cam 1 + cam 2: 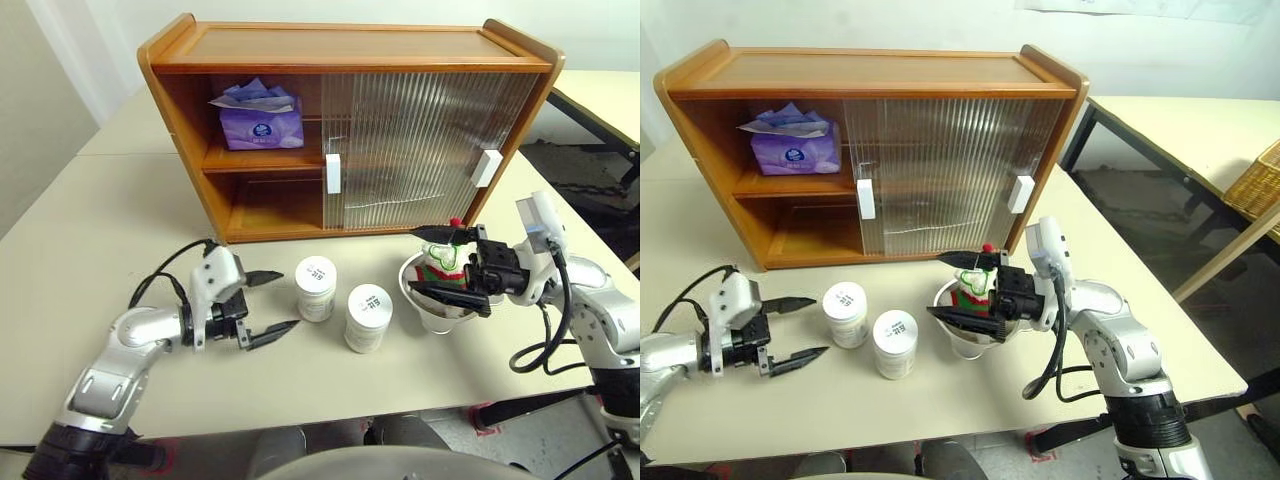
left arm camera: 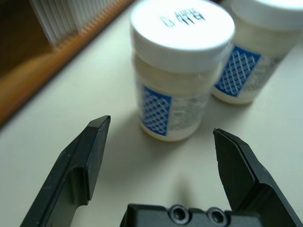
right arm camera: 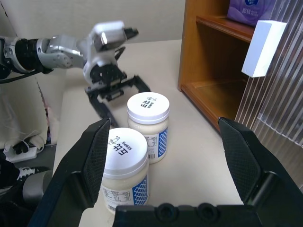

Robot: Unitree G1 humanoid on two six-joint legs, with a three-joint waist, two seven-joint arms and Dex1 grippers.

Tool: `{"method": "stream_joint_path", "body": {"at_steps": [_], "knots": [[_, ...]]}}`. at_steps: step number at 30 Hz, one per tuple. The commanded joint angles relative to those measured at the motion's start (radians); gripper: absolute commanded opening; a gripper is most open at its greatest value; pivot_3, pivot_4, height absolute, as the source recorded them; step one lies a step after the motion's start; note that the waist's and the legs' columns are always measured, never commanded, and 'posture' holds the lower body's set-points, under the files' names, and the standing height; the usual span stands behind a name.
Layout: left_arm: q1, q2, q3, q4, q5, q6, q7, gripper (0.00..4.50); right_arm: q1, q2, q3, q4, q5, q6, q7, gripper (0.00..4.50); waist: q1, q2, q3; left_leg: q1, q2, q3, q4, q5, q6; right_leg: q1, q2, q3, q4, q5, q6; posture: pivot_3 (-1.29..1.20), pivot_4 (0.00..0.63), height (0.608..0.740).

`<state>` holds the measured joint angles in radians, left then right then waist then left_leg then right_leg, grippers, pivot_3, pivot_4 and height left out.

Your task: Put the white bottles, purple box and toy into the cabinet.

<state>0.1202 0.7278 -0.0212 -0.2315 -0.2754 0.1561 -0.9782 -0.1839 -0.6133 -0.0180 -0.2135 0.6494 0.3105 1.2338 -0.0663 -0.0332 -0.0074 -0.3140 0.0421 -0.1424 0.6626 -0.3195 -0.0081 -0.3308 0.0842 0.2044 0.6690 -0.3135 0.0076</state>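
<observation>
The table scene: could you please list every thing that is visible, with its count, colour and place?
cabinet: one, wooden, back of table, left side open
purple box: one, lavender, upper shelf of cabinet
white bottles: two, white, upright on table before the cabinet
toy: one, white with red and green, in the bowl
bowl: one, white, on table right of the bottles
table: one, beige
left gripper: open, facing the nearer bottle
right gripper: open, above the toy
</observation>
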Motion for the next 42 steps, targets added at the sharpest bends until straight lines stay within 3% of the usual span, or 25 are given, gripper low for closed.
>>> {"method": "stream_joint_path", "body": {"at_steps": [1,12,15,17,20,31,42], "knots": [[-0.033,-0.008,-0.069,0.022,0.054,-0.001,-0.001,4.48,-0.012,-0.014,0.002,-0.019,0.001,0.022,-0.006,4.5,0.001,0.001,-0.001,0.0,0.0,0.0,0.0,0.0,0.0,0.0,0.0,0.0,0.0,0.0,0.0,-0.08,0.0,0.74],[-0.15,-0.173,-0.167,0.127,0.13,0.041,0.112,4.48,-0.017,-0.017,-0.007,-0.043,0.003,0.043,-0.028,4.5,0.002,0.003,-0.002,-0.004,-0.001,0.001,0.001,0.001,-0.001,0.003,0.0,0.001,0.0,0.001,0.004,-0.1,0.0,0.74],[-0.143,-0.172,-0.174,0.128,0.122,0.06,0.097,3.92,-0.016,-0.014,-0.011,-0.044,0.004,0.042,-0.037,4.5,0.0,0.004,-0.002,-0.003,-0.001,0.001,0.001,0.001,-0.001,0.003,0.0,0.001,0.0,0.005,0.012,-0.11,0.0,0.74],[-0.138,-0.17,-0.174,0.123,0.107,0.077,0.085,3.31,-0.013,-0.015,-0.008,-0.041,0.0,0.036,-0.036,4.5,0.0,0.004,-0.002,-0.003,-0.001,0.001,0.001,0.001,-0.001,0.003,0.0,0.001,0.0,0.004,0.011,-0.11,0.0,0.74],[-0.133,-0.18,-0.128,0.116,0.086,0.078,0.118,3.15,-0.017,-0.012,-0.008,-0.033,-0.002,0.028,-0.036,4.5,-0.001,0.004,-0.002,-0.001,-0.001,0.001,0.001,0.001,0.0,0.004,0.0,0.001,0.0,0.0,0.005,-0.11,0.0,0.74],[-0.284,-0.282,0.114,0.204,0.113,0.089,0.486,3.15,-0.044,0.007,0.003,-0.008,-0.004,0.024,-0.031,4.5,0.005,0.003,-0.001,-0.001,-0.001,0.001,0.001,0.001,0.0,0.007,0.001,0.002,-0.001,0.002,0.01,-0.08,0.0,0.74],[-0.518,-0.393,0.058,0.437,0.217,0.107,0.658,3.15,-0.042,0.007,0.0,-0.013,-0.006,0.021,-0.03,4.5,0.019,0.0,0.001,-0.002,-0.001,0.001,0.001,0.006,-0.009,0.007,0.0,0.003,-0.002,0.005,0.02,-0.09,0.0,0.74]]}}
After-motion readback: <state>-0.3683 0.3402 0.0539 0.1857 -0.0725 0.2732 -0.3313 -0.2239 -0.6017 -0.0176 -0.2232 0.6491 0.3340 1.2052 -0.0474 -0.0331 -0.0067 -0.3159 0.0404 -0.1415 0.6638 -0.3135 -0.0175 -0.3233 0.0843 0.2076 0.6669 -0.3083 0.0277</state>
